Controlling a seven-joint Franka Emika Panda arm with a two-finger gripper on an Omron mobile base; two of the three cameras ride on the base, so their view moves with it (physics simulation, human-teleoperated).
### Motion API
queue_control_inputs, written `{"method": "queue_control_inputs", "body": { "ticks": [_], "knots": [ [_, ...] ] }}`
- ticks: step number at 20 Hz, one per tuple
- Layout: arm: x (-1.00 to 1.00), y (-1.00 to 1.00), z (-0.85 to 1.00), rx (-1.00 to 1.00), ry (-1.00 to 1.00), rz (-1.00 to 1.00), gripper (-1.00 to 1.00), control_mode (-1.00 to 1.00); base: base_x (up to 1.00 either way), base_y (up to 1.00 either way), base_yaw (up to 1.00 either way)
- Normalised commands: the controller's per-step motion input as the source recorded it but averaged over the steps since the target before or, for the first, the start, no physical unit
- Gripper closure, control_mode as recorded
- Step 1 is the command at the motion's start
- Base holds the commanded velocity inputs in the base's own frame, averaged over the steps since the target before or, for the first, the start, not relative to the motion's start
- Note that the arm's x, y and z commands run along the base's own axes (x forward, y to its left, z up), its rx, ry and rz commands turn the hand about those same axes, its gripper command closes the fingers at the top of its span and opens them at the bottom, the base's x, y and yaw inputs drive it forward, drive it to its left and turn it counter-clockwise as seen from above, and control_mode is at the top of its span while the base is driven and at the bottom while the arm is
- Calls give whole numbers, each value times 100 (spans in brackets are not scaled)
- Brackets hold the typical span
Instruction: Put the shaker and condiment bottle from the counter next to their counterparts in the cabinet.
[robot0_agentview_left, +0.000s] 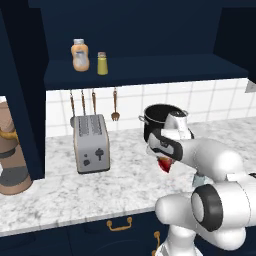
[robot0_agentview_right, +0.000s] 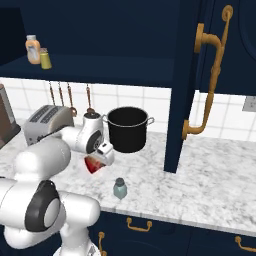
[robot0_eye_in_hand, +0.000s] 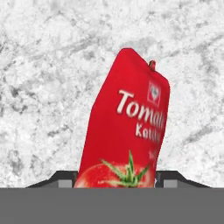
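So, operator: your claw (robot0_eye_in_hand: 116, 178) straddles the red ketchup bottle (robot0_eye_in_hand: 127, 131), grip unconfirmed; grey-blue shaker (robot0_agentview_right: 119, 188) on counter (robot0_agentview_right: 210, 185), five o'clock of bottle; nothing shelved yet.

Arm (robot0_agentview_left: 210, 160): glossy white, rounded shell segments.
Joints (robot0_agentview_left: 207, 210): dark grey rings and round caps.
Hand (robot0_agentview_left: 165, 145): white block with a black band.
Finger tips (robot0_eye_in_hand: 168, 177): small, dark, squared, grey-faced.

Red condiment bottle (robot0_eye_in_hand: 127, 135) tilted, seemingly lifted; grey-blue shaker (robot0_agentview_right: 119, 188) upright on counter (robot0_agentview_right: 210, 185).
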Motion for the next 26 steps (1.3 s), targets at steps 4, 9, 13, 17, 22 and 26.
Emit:
{"method": "queue_control_inputs", "body": {
  "ticks": [4,9,13,17,22,26],
  "knots": [
    [-19,22,73,0,-22,16,100,-100,0,0,0],
    [-24,19,89,-9,-35,21,100,-100,0,0,0],
    [-28,29,87,-10,-36,21,100,-100,0,0,0],
    [-23,41,86,-13,-33,22,100,-100,0,0,0],
    [-38,82,33,-27,-32,23,100,-100,0,0,0],
    [-24,46,75,-19,-46,18,100,-100,0,0,0]
  ]
}}
